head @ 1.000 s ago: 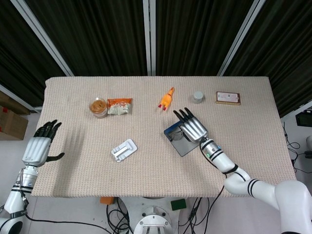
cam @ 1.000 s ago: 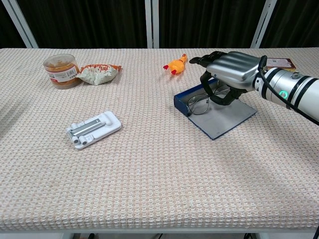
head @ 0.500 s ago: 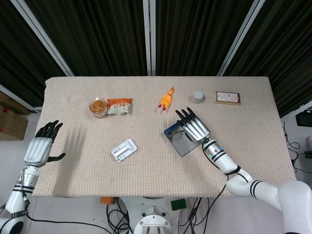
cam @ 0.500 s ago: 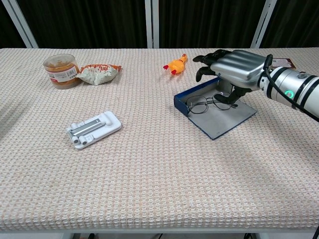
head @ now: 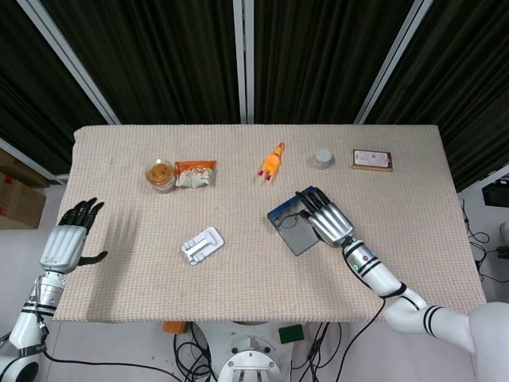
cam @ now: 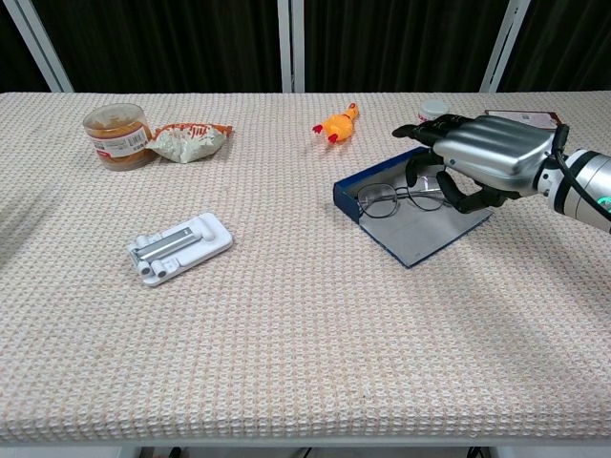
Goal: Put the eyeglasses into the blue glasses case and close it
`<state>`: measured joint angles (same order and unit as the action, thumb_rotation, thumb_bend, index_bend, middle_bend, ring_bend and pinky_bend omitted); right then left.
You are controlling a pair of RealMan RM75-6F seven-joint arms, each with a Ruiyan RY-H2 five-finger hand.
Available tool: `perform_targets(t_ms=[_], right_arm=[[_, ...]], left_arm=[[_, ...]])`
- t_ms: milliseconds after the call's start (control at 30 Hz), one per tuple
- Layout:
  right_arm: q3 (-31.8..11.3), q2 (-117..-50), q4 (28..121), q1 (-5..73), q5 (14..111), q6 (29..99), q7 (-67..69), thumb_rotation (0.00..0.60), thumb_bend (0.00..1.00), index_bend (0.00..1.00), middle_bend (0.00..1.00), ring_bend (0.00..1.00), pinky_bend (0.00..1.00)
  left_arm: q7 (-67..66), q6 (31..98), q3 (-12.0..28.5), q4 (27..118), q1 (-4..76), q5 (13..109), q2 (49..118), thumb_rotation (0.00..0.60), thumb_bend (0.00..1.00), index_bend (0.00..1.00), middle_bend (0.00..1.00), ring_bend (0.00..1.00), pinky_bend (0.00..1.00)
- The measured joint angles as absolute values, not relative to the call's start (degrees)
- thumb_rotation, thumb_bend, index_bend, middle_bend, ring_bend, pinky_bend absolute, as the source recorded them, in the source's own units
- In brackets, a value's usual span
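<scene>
The blue glasses case [cam: 425, 232] lies open on the table right of centre, its lid flat toward the near right. The thin-rimmed eyeglasses [cam: 393, 197] lie inside it, lenses toward the low blue wall at the left. My right hand [cam: 487, 160] hovers over the case's right end, fingers spread and curved down just beside the glasses' right end, holding nothing. From the head view, this right hand [head: 329, 217] covers the right part of the case [head: 290, 231]. Off the table's left edge, my left hand [head: 67, 239] hangs open and shows only in the head view.
A white folded device [cam: 179, 248] lies left of centre. A jar [cam: 118, 134] and a snack packet [cam: 189, 139] sit at the back left. A yellow rubber chicken [cam: 339, 122] lies behind the case. A small grey can [head: 323, 157] and a brown card [head: 372, 160] are at the back right.
My right hand has let go of the eyeglasses and drawn back to the right and toward me. The glasses now lie in the case. The left hand has barely moved.
</scene>
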<state>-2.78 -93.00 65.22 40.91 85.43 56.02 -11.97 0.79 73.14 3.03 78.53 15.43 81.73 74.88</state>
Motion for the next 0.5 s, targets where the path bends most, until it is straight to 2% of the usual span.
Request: perform_targets(t_ms=[500], right_arm=[[-2.87,-94.48,63.76,41.54,84.23,53.28,-13.81,0.6,0.93,0.41,0.0,0.0,0.0]], left_arm=[[1.87,72.72,2.76,76.94,15.42,81.8,75.54,0.577,0.12,0.0,0.0,0.0,0.14]])
